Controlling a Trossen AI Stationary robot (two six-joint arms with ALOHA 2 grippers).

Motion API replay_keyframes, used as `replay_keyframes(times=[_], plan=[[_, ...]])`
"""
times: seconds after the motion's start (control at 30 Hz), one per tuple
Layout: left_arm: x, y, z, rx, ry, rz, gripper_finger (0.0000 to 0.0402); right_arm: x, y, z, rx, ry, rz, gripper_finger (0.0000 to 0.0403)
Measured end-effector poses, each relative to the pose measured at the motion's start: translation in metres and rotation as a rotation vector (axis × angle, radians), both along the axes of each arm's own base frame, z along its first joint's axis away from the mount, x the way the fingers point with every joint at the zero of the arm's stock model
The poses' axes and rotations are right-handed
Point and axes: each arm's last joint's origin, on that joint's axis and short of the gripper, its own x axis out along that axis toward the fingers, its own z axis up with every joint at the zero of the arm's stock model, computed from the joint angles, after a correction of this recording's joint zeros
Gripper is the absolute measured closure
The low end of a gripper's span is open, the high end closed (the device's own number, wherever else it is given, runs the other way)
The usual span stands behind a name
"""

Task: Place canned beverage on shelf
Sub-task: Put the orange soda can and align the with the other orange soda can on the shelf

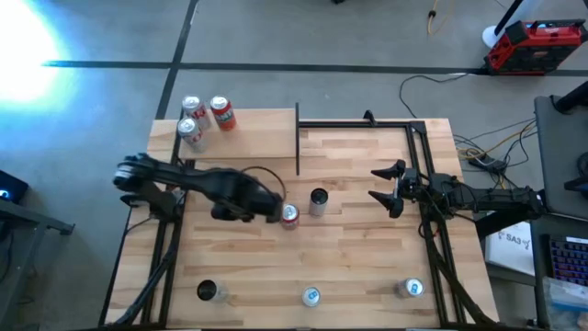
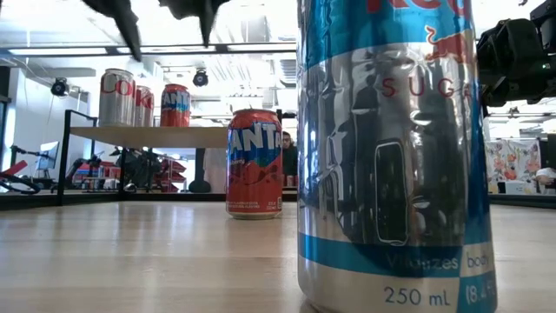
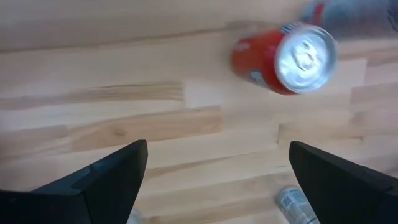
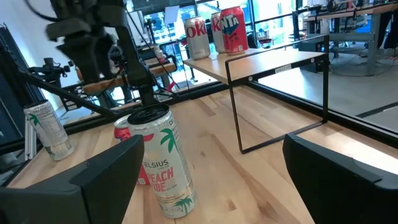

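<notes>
Left gripper (image 1: 276, 213) hangs over the middle of the table with fingers spread and nothing between them, just beside the red Fanta can (image 1: 289, 216), which stands upright on the tabletop (image 1: 367, 257) and is not yet grasped. In the left wrist view the can (image 3: 287, 59) sits off to one side of the finger gap, so my call: centre the gap on it first, come down straight, close on the mid-body (not the rim), then lift clear before swinging toward the shelf (image 1: 257, 138) at the table's far-left corner. Three cans (image 1: 204, 118) already crowd that board's far-left end, so aim for the bare wood nearer the black frame post (image 1: 298, 138). Right gripper (image 1: 390, 188) waits released near the right edge, facing the pale slim can (image 1: 318, 200); watch clearance there. Legible: "FANTA" on the red can (image 2: 254, 163), "Coke" and "FANTA" on the shelf cans, "ELSIUS PEACH" on the pale can (image 4: 163, 158), "250 mL" and "SUGA" on the near-edge blue-silver can (image 2: 395, 152).
</notes>
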Motion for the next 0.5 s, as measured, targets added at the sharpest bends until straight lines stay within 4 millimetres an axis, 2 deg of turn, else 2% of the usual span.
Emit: replay_keyframes(times=[0.2, 0.5], plan=[[0.038, -0.008, 0.004, 0.036, 0.026, -0.086, 0.0027, 0.0, 0.0, 0.0, 0.0, 0.0, -0.001, 0.0035], [0.075, -0.007, 0.0, 0.059, 0.047, -0.137, 0.0031, 0.0, 0.0, 0.0, 0.0, 0.0, 0.0, 0.0035]])
